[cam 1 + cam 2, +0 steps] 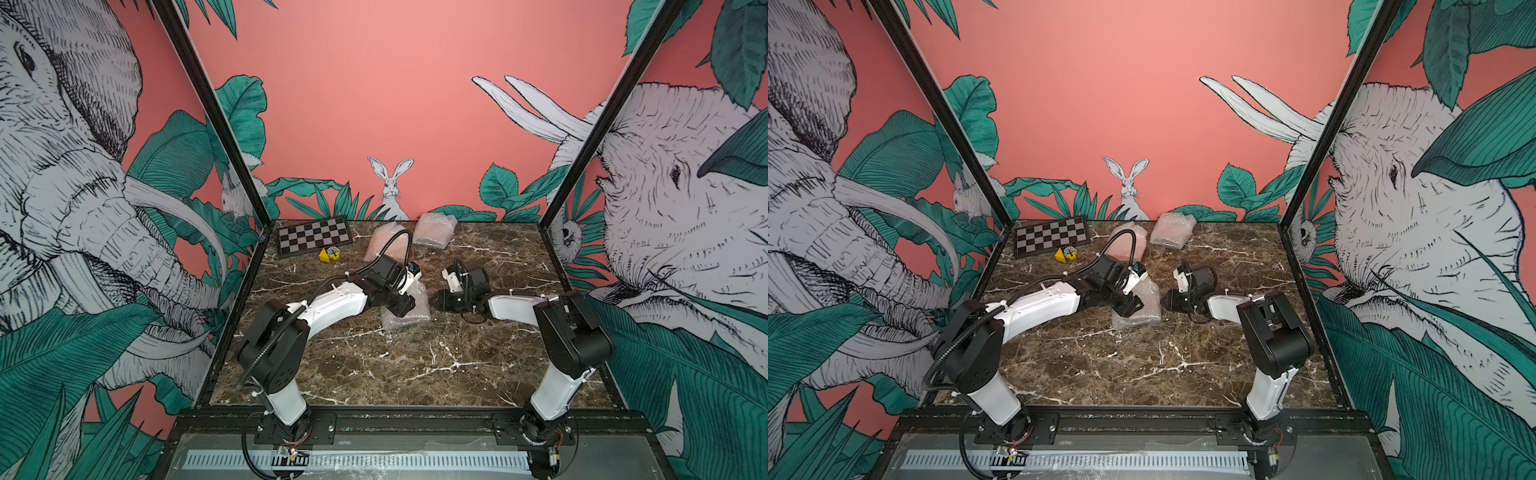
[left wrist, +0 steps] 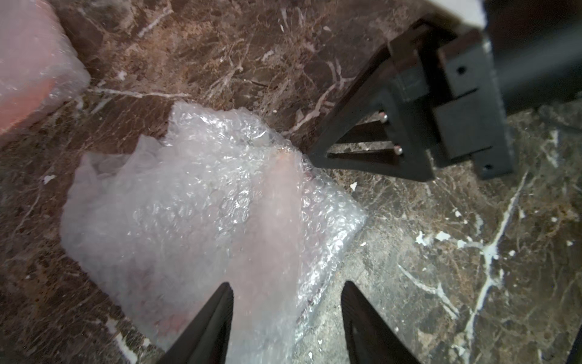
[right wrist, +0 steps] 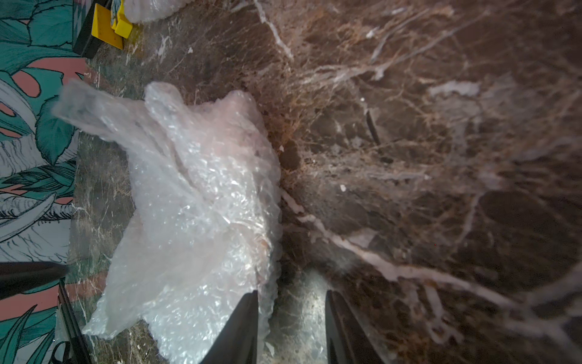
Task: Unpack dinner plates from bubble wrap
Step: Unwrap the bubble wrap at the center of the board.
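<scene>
Bubble wrap bundle (image 1: 404, 320) lay on the desk (image 1: 415, 365), well apart from the chessboard (image 1: 313, 239), soft, slippery, probably hiding a fragile plate; left hand (image 2: 286, 283) and right hand (image 3: 291, 293) flanked it open, loose corners likeliest for pinching.

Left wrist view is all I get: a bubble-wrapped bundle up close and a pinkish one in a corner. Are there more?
Observer: Yes, a third bundle lies by the back wall, beside the pinkish bundle.
Operator: Anything besides bundles?
Observer: A checkered board in the far left corner, a small yellow thing in front of it.
Operator: Is that black claw opposite holding anything?
Observer: No. The right wrist view shows the right gripper open and empty, beside the near bundle.
</scene>
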Robot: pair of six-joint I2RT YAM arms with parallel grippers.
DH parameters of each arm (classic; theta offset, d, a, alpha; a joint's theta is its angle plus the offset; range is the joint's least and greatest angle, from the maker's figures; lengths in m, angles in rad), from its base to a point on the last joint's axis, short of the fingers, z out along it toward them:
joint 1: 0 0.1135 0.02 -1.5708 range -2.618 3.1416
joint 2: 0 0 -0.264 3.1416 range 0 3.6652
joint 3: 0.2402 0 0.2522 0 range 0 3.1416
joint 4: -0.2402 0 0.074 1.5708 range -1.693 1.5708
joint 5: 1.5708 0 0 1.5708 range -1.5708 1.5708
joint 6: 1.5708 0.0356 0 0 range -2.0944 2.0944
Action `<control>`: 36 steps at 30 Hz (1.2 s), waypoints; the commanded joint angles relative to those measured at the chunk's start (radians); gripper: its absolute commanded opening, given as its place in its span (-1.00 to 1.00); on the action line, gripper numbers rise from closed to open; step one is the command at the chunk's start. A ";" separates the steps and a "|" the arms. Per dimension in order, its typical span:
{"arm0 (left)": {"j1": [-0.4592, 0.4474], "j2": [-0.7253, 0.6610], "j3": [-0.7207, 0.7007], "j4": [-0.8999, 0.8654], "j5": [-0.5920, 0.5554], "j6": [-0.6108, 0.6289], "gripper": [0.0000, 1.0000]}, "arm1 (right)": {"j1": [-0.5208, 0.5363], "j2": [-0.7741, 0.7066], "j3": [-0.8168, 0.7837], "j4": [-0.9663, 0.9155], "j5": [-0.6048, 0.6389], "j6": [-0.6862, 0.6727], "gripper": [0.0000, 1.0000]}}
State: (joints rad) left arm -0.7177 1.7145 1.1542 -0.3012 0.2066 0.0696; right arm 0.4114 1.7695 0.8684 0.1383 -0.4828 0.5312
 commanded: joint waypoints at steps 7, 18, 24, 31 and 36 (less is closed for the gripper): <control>-0.022 0.076 0.084 -0.019 -0.027 0.064 0.11 | 0.003 -0.025 -0.015 0.025 -0.027 0.021 -0.23; -0.023 0.153 0.127 0.015 -0.062 0.071 -0.35 | 0.003 -0.017 -0.018 0.065 -0.061 0.050 -0.20; -0.024 0.126 0.103 0.039 -0.027 0.066 -1.00 | 0.002 0.012 -0.016 0.134 -0.105 0.098 -0.15; -0.025 0.099 0.080 0.052 -0.007 0.065 -1.00 | 0.003 0.059 -0.007 0.196 -0.143 0.146 -0.14; -0.024 0.087 0.073 0.063 -0.024 0.051 -1.00 | 0.004 0.059 -0.009 0.166 -0.111 0.136 -0.15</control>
State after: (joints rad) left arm -0.7364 1.8648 1.2411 -0.2588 0.1749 0.1268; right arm 0.4114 1.8256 0.8604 0.2863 -0.5995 0.6594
